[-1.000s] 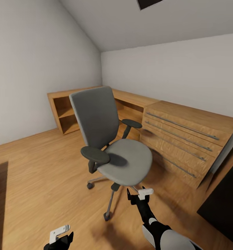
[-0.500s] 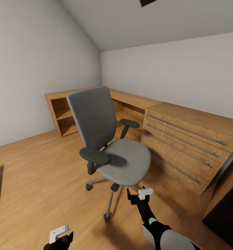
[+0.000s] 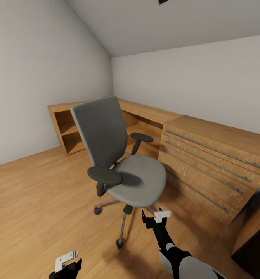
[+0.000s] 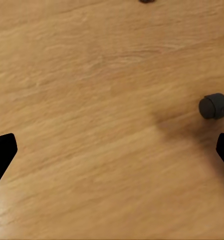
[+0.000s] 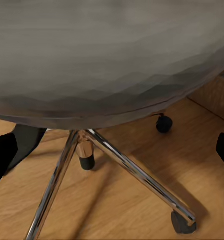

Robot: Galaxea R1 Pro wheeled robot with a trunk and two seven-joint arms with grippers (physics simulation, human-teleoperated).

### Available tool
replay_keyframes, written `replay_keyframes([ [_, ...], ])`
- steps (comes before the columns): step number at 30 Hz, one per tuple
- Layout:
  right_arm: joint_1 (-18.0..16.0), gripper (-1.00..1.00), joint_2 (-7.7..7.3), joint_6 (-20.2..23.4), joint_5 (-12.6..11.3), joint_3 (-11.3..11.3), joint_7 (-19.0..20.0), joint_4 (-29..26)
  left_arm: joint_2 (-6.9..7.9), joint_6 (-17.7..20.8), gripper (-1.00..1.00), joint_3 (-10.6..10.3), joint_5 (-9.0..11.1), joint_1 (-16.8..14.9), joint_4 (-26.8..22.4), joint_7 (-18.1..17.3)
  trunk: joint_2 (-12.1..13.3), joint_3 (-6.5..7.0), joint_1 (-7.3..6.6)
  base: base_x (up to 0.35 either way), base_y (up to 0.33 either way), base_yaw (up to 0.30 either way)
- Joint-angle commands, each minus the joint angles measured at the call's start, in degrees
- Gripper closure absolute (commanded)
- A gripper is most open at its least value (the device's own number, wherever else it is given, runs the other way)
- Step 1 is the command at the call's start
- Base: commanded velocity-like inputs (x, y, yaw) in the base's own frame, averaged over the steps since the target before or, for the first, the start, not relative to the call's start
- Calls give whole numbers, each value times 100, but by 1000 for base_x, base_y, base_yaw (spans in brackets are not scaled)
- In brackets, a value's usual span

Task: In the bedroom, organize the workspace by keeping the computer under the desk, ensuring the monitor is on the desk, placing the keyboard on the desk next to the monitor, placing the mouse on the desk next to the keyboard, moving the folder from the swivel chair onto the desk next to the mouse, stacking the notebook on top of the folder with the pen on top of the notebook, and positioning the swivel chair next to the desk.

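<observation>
The swivel chair (image 3: 124, 170) stands on the wood floor in the middle of the head view, its grey seat bare and its tall back turned to the left wall. The folder is out of view. My right gripper (image 3: 155, 219) hangs open just in front of the seat's front edge, low, near the chrome star base (image 5: 137, 172). In the right wrist view the right gripper (image 5: 112, 150) looks down past the front edge of the seat (image 5: 112, 55). My left gripper (image 3: 66, 263) is open low at the left. In the left wrist view the left gripper (image 4: 112, 152) is over bare floor, with a chair castor (image 4: 213, 106) beside it.
A light wooden drawer chest (image 3: 211, 162) with long metal handles stands close behind the chair on the right. Low wooden shelving (image 3: 71, 130) runs along the back wall into the corner. A dark surface (image 3: 256, 259) cuts into the lower right corner. Open floor lies to the left.
The whole view has shifted: the dark surface at the lower right has slid mostly out of frame and the chest sits further right. Both arms hold the same pose.
</observation>
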Motion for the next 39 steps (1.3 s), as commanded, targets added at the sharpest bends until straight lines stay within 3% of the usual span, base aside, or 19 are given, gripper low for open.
replay_keyframes([
  [1,-3,-100,2,-10,62,-48,-16,-2,-3,41,-100,20,58,-2,-11,-18,-2,-5,-1,-14,0,0],
  [13,-3,-100,2,70,86,-48,-67,34,12,40,-100,28,65,-2,96,-10,-2,-5,-1,-268,0,0],
  [15,-3,-100,2,167,86,-48,-160,61,16,37,-100,29,66,-2,205,-10,-2,-5,-1,-314,0,0],
  [18,1,-100,2,721,87,-48,-355,244,23,12,-100,47,65,-2,571,-10,-2,-5,-1,-144,0,0],
  [23,54,-100,-93,1266,87,-48,-424,406,56,-548,-100,62,54,-2,1246,11,-2,-5,-1,-33,0,0],
  [27,435,-100,-292,1346,82,-47,-429,431,111,-1174,-100,57,48,-2,1806,20,118,49,-67,-6,0,0],
  [29,620,-100,-325,1354,80,-48,-429,434,123,-1309,-100,56,49,-2,1976,21,198,85,-110,-2,0,0],
  [35,884,-100,-345,1361,82,-42,-423,444,130,-1488,-100,56,44,-2,2363,22,439,192,-242,0,0,0],
  [39,971,-100,-333,1360,79,-40,-421,452,128,-1961,-100,50,35,-2,2703,13,600,264,-330,0,0,0],
])
